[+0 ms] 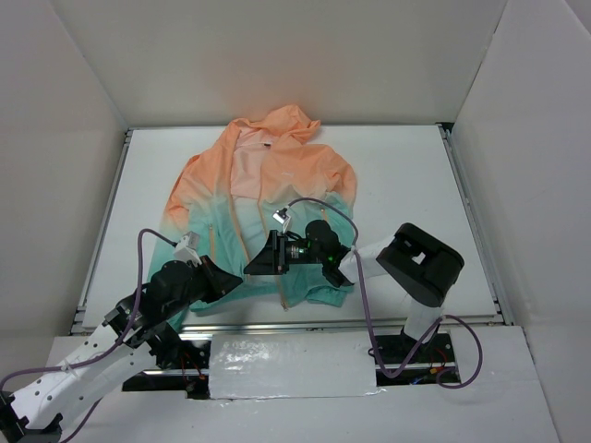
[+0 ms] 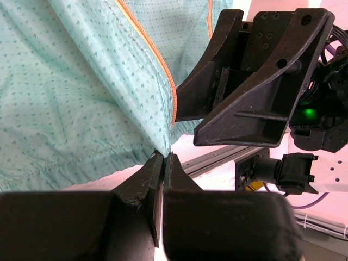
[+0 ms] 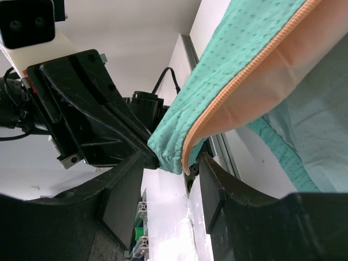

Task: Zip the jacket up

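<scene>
Jacket [image 1: 277,175] was flat on the tabletop [image 1: 406,185], teal hem at the near edge. The left pincer [image 2: 163,160] was clamped tight on the hem corner, right at the bottom of the orange zipper [image 2: 163,70]. The right pincer [image 3: 173,159] sat spread apart around that same lifted corner, not squeezing it. Farther back, the peach top and hood [image 1: 291,120] lay spread toward the far wall.
</scene>
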